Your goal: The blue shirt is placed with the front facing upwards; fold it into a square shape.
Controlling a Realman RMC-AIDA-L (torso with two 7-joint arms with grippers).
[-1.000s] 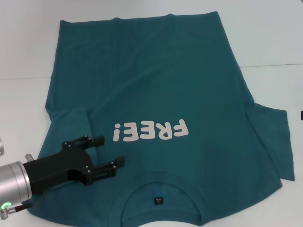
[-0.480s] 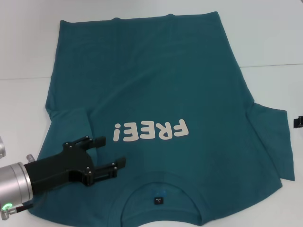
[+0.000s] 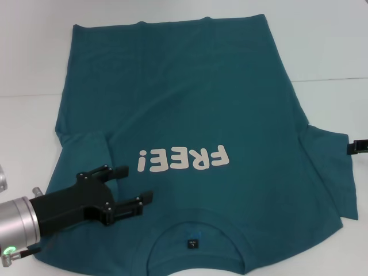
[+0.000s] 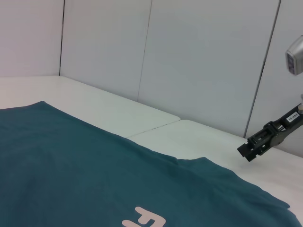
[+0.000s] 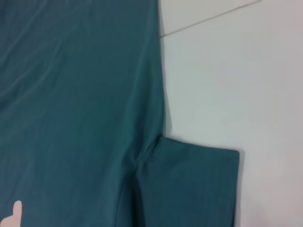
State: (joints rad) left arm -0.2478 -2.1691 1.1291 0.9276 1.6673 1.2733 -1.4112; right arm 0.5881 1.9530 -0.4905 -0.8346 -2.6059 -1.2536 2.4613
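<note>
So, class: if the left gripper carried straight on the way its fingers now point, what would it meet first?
The left gripper, fingers open, hangs over the blue shirt near its left shoulder and points across the chest. Its line seems to run between the "FREE!" print and the neckline, so it probably meets only shirt fabric; it is held clear of the table.

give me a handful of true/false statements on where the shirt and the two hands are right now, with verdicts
1. The blue shirt lies with its FREE! print facing up. True.
2. The left hand is shut on the collar. False: its fingers are open, over the shirt near the shoulder, gripping nothing.
3. The left sleeve is folded in onto the shirt's body. True.
4. The right sleeve is also folded in. False: it lies spread out flat on the white table.
5. The right hand is over the middle of the shirt. False: it only shows at the edge of the head view, beside the right sleeve.
</note>
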